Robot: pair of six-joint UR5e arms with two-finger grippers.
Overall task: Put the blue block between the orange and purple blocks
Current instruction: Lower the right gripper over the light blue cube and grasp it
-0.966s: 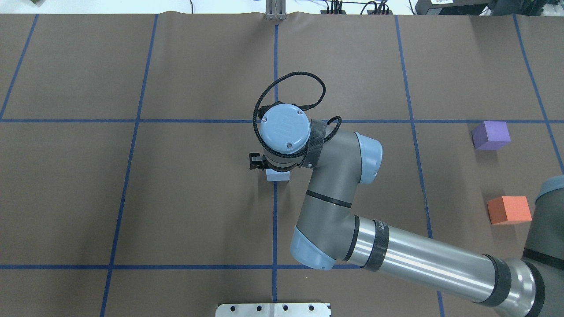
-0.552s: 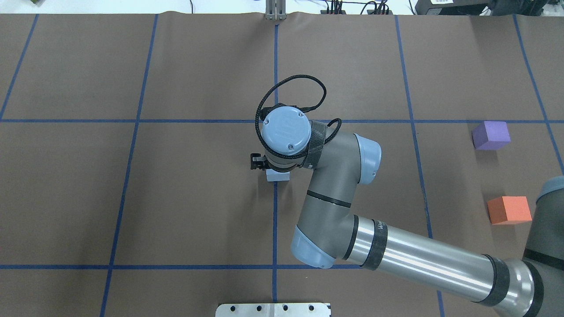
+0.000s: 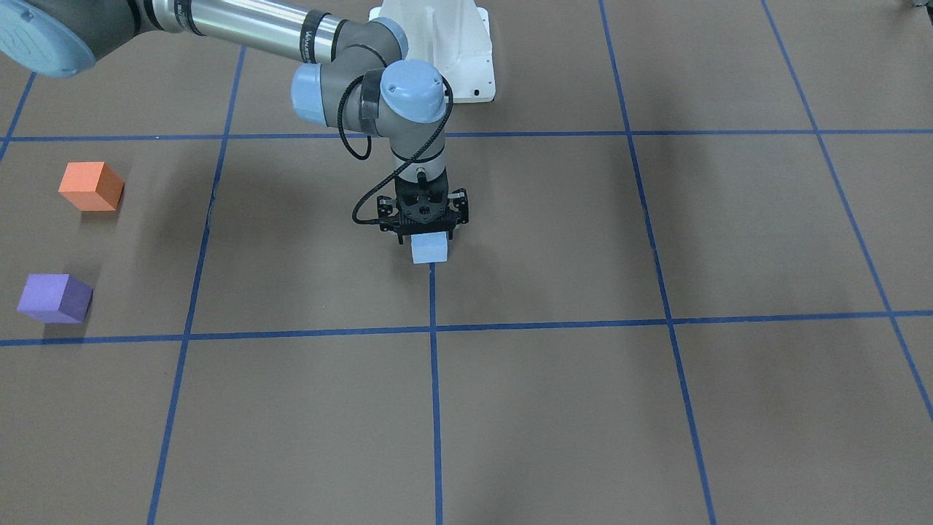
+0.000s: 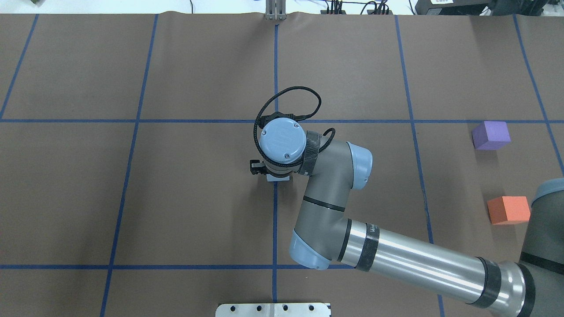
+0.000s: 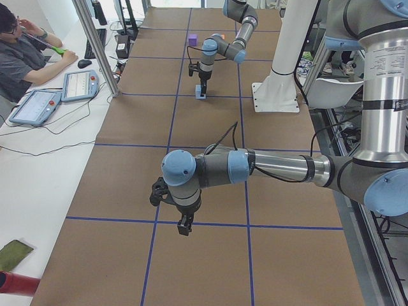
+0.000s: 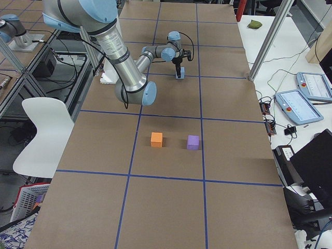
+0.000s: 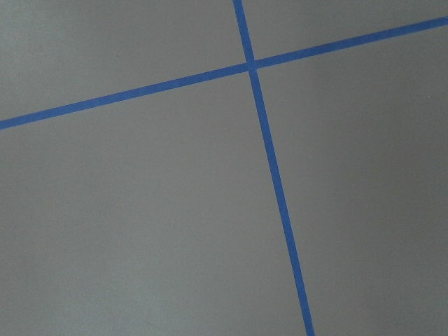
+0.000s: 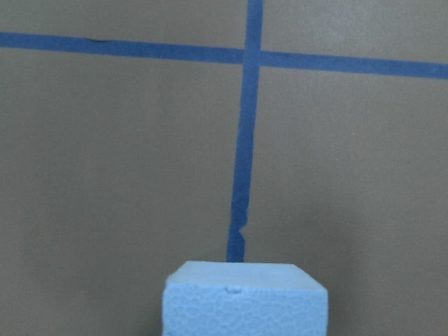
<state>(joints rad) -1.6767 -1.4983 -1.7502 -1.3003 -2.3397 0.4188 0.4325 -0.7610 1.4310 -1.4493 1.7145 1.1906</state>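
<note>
The blue block (image 3: 428,249) sits on the brown table on the centre tape line. It also shows small in the overhead view (image 4: 277,178) and fills the bottom of the right wrist view (image 8: 245,301). My right gripper (image 3: 428,239) points straight down over it, open, with its fingers on either side of the block's top. The orange block (image 3: 89,186) and the purple block (image 3: 52,297) stand a short gap apart far off on my right side. My left gripper (image 5: 185,228) hangs over bare table near my left end; I cannot tell whether it is open.
Blue tape lines (image 4: 275,220) divide the brown table into squares. The white robot base (image 3: 444,44) stands behind the blue block. An operator (image 5: 25,44) sits at a side desk with tablets beyond the table's far edge.
My right wrist has come down and slightly toward me over the blue block, so less of the block shows from above. The blocks have not moved.
</note>
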